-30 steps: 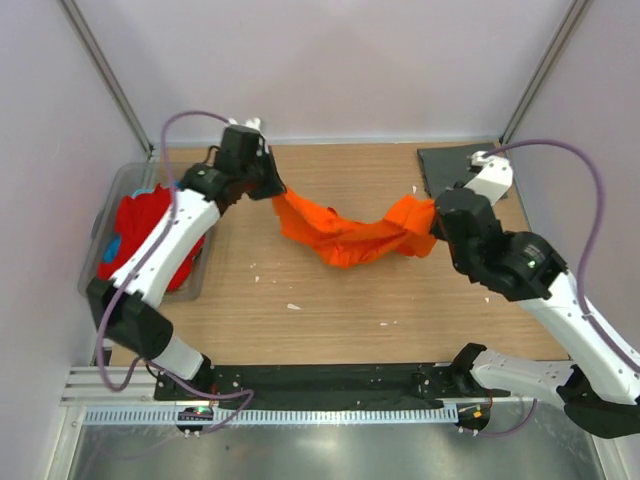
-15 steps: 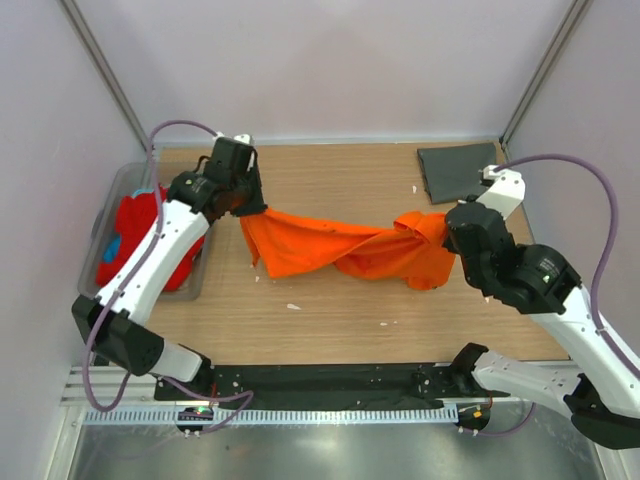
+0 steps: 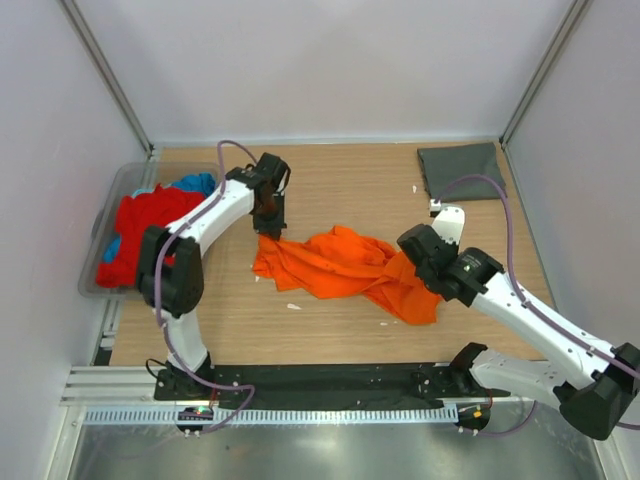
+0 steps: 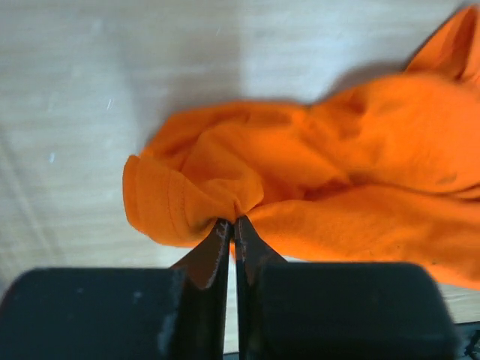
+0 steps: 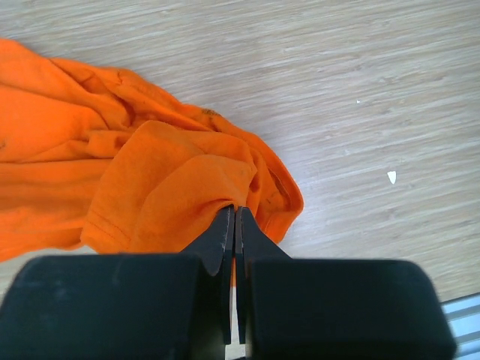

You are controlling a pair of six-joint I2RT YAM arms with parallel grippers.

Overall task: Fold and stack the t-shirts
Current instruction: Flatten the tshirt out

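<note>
The orange t-shirt (image 3: pixel 335 262) lies crumpled in the middle of the table. My left gripper (image 3: pixel 269 229) is shut on its far left corner; the wrist view shows the jaws pinching a fold of orange cloth (image 4: pixel 225 187) at the gripper (image 4: pixel 233 222). My right gripper (image 3: pixel 418 268) is shut on the shirt's right end; the gripper (image 5: pixel 234 211) pinches an orange fold (image 5: pixel 165 187). A dark grey shirt (image 3: pixel 458 170) lies folded at the far right. Red (image 3: pixel 140 225) and blue (image 3: pixel 197 184) shirts fill the tub.
The clear plastic tub (image 3: pixel 100 225) stands at the left edge of the table. Small white specks lie on the wooden tabletop (image 3: pixel 340 330). A black rail (image 3: pixel 330 380) runs along the near edge by the arm bases.
Both grippers have come down with the orange shirt. It hung stretched between them before; now it rests bunched on the table. The left arm is still partly over the tub.
</note>
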